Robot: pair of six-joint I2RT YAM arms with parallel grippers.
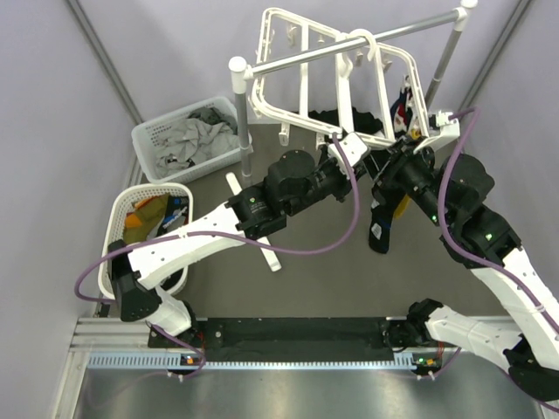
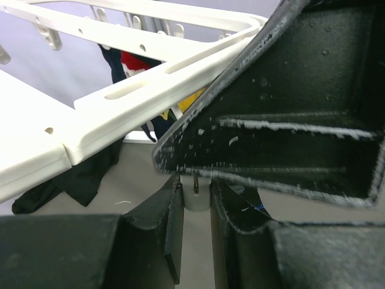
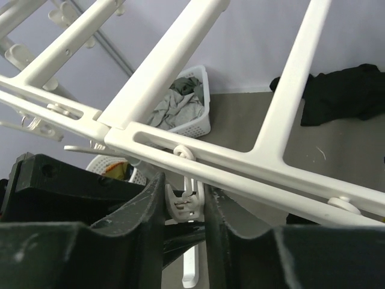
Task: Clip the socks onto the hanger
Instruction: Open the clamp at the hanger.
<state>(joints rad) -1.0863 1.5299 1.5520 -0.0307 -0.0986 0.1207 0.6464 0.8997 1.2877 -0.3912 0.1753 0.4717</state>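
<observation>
Overhead, one hanger (image 1: 293, 117), two laundry baskets (image 1: 175, 118) (image 1: 118, 214)

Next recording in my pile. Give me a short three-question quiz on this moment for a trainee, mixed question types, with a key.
1. True or false: the farther basket and the nearer basket both stand on the right arm's side.
2. In the right wrist view, what sits between the fingers of the right gripper? A: a sock. B: a small white clip hanging under the hanger. C: a grey pole.
3. Which basket holds the pale grey cloths?
Key: 1 false, both are on the left arm's side. 2 B. 3 the farther basket.
</observation>
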